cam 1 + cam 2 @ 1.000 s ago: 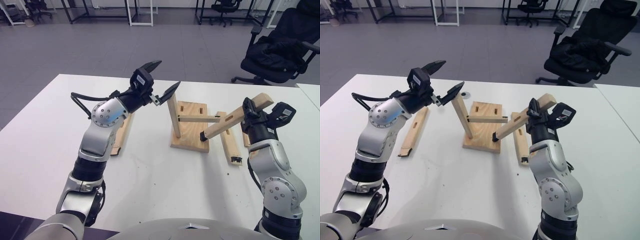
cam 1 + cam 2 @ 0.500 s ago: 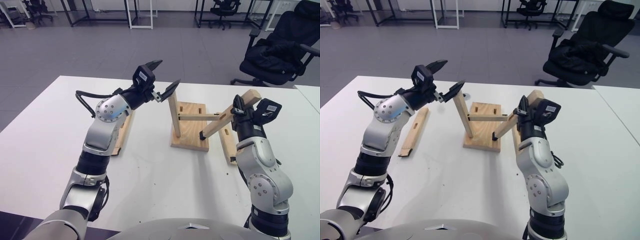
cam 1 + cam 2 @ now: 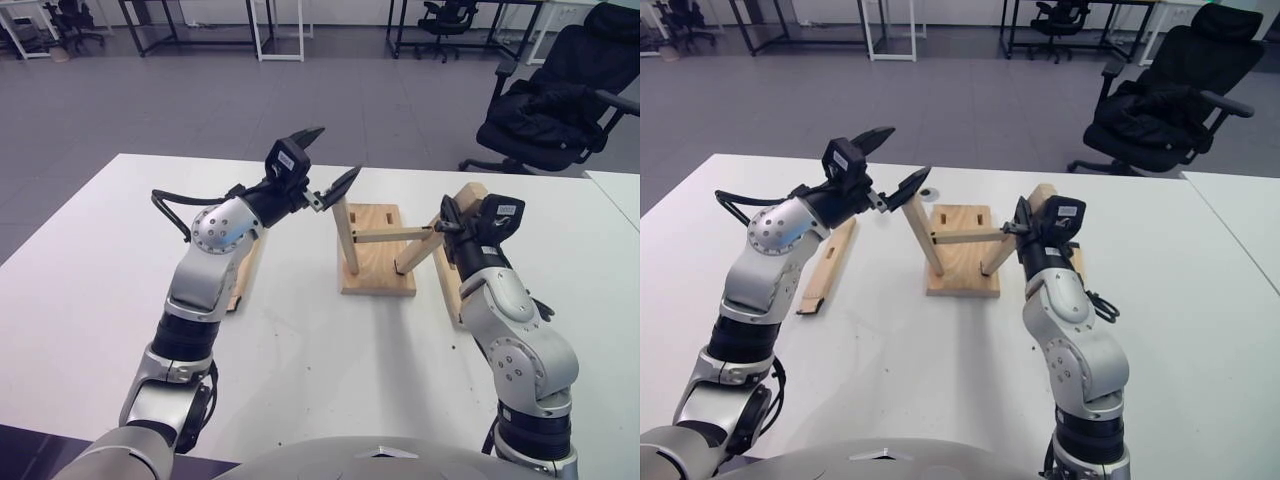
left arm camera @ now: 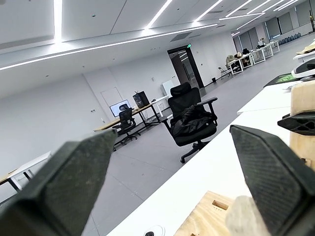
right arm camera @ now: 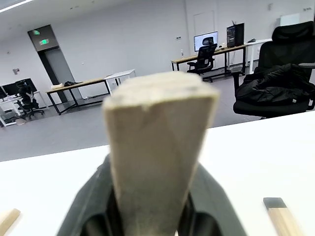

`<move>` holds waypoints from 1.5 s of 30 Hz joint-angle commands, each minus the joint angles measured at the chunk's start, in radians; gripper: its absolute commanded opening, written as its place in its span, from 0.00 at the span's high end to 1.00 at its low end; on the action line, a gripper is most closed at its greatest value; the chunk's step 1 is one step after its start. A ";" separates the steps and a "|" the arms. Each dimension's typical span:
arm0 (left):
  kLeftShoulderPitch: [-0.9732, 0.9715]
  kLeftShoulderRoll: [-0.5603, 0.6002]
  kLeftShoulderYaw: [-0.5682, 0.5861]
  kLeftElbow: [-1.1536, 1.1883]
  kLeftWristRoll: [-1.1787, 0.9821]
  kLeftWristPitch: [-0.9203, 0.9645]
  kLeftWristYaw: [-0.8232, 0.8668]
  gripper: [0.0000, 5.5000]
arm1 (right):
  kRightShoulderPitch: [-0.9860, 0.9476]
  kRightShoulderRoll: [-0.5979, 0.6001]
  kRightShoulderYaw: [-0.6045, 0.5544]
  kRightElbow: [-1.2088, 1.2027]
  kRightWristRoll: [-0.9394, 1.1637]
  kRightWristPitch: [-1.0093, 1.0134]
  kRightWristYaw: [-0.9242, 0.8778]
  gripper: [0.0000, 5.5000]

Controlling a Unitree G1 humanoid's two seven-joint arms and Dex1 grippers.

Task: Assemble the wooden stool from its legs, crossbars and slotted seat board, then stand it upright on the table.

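The slotted seat board (image 3: 380,272) lies flat on the white table. One leg (image 3: 347,236) stands upright on it, and a thin crossbar (image 3: 396,236) runs from it to a second leg (image 3: 432,235). That second leg leans steeply, its foot at the board's right edge, and my right gripper (image 3: 462,214) is shut on its upper end (image 5: 157,147). My left gripper (image 3: 322,166) hangs open at the upright leg's top, one fingertip (image 3: 345,180) close to or touching it. In the left wrist view the dark fingers (image 4: 275,177) stand wide apart over the board (image 4: 206,221).
A loose leg (image 3: 242,272) lies on the table beneath my left arm. Another loose wooden piece (image 3: 450,290) lies right of the board, partly behind my right arm. A black office chair (image 3: 560,100) stands off the table's far right corner.
My right gripper has swung the held leg leftward and more upright, its foot staying at the board's right edge. The left gripper has hardly moved.
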 commanded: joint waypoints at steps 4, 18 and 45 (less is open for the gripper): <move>0.061 -0.076 -0.059 0.126 0.019 -0.018 0.018 0.23 | -0.054 0.022 -0.018 0.094 0.173 0.241 0.165 0.58; -0.012 -0.236 -0.038 0.238 -0.014 -0.204 0.062 0.23 | -0.112 -0.014 0.036 0.051 0.184 0.268 0.299 0.45; -0.007 -0.196 -0.063 0.245 0.040 -0.237 0.084 0.23 | -0.004 -0.120 0.088 0.272 -0.049 0.148 0.369 0.45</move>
